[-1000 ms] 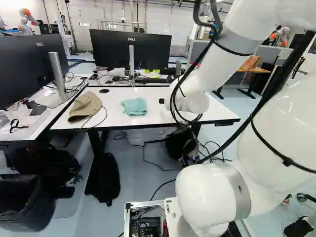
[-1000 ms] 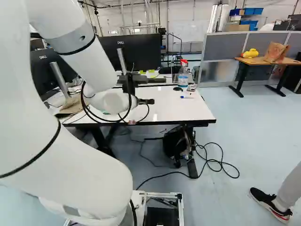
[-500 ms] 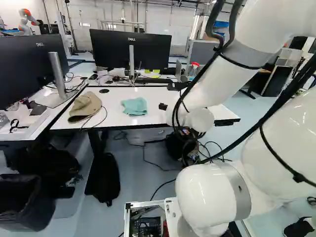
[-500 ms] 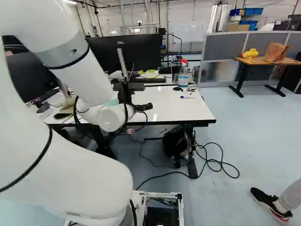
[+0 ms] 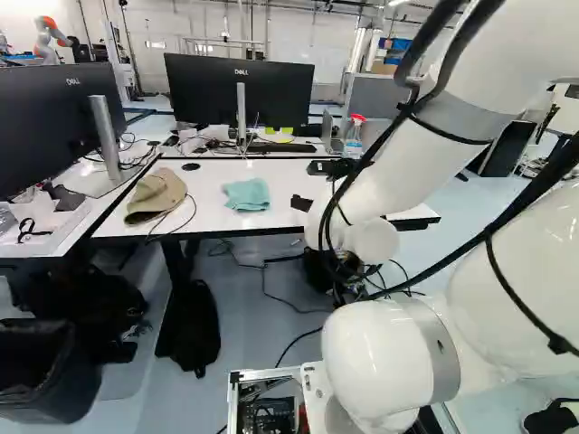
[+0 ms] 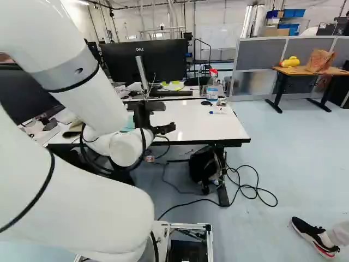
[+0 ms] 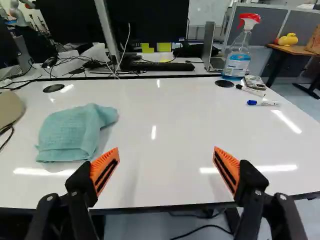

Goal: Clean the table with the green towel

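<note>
"What's the tabletop (image 7: 165, 115) like?"

"White and glossy, with streaks of light across it. The green towel (image 7: 77, 132) lies bunched on it, near the tan cap (image 5: 156, 194), and two markers lie by the far corner, the blue-capped one (image 7: 262, 103) nearer us."

"And the claw (image 6: 163, 129)?"

"Open wide – the wrist view has its orange pads (image 7: 104, 171) well apart, pointing over the tabletop. The towel is ahead of it, off toward the cap's side."

"What about the room?"

"Behind the tabletop, a second desk carries a dark monitor (image 5: 237, 90) and a keyboard (image 7: 162, 66). There's another robot (image 5: 45, 41) at the far left of the left base view. Grey partitions (image 6: 260, 55) stand beyond, and a wooden table (image 6: 308, 71) holds a yellow duck (image 6: 290, 61)."

"Any containers?"

"A clear spray bottle (image 7: 237, 59) with a red trigger stands at the tabletop's far side – blue low down, though I can't tell how full. There's a paper bag (image 6: 320, 60) beside the duck, its contents hidden. Down on the floor, the black bin (image 5: 54, 396) is too dark inside to read. At the arm's foot, an open metal frame (image 5: 262, 372) holds circuit boards and wires."
</note>
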Tool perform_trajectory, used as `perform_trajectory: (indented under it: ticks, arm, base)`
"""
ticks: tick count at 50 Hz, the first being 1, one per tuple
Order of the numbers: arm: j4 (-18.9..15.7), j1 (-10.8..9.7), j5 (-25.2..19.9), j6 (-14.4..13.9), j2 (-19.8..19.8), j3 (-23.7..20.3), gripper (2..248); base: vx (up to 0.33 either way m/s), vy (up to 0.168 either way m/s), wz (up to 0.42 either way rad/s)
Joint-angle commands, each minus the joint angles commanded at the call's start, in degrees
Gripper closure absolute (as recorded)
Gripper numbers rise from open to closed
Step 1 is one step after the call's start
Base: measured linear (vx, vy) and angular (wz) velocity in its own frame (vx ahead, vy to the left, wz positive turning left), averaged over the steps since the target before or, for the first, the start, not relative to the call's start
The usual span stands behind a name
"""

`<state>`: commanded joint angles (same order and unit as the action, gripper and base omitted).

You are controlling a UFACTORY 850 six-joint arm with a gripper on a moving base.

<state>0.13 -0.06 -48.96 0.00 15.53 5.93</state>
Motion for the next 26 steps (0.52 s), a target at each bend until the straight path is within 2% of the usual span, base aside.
perform_trajectory:
  ticks: [26]
  arm:
    - [-0.1,0.1,-1.0,0.0,0.5,-0.9,3]
  base:
    - [0.0,0.0,0.0]
